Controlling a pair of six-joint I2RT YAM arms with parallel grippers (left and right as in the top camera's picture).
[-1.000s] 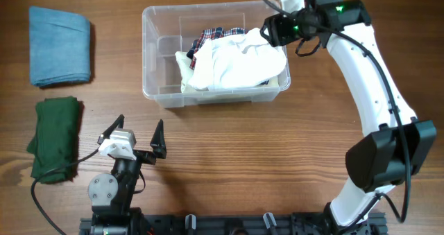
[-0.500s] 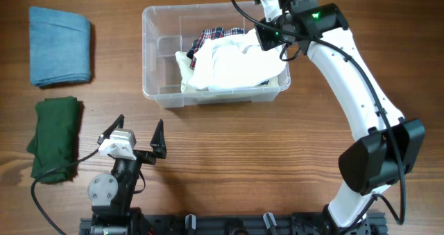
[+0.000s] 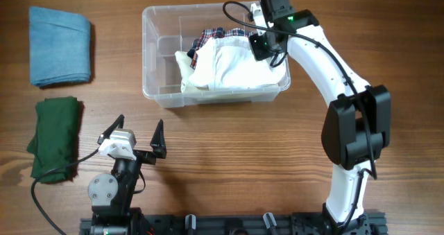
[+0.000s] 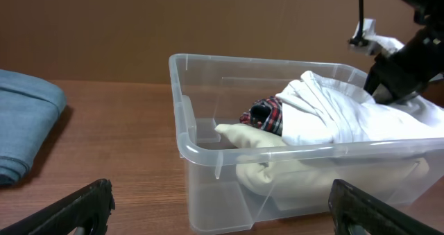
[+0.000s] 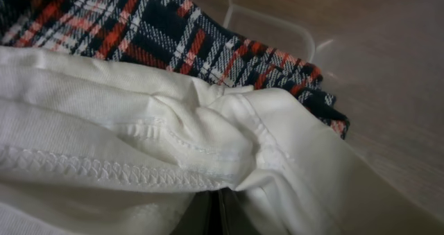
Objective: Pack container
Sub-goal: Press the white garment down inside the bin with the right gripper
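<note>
Right arm [image 3: 326,58] — white shells, black joints, green light, looping black cable. Left pincer [image 3: 140,122] — black fingers, white housing.

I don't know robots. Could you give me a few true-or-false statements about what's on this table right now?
1. The container is empty. False: it holds a white cloth and a plaid cloth.
2. The green cloth lies on the table, outside the container. True.
3. The left gripper is open and holds nothing. True.
4. The right gripper is wide open above the blue cloth. False: it is shut, pinching the white cloth in the container.
</note>
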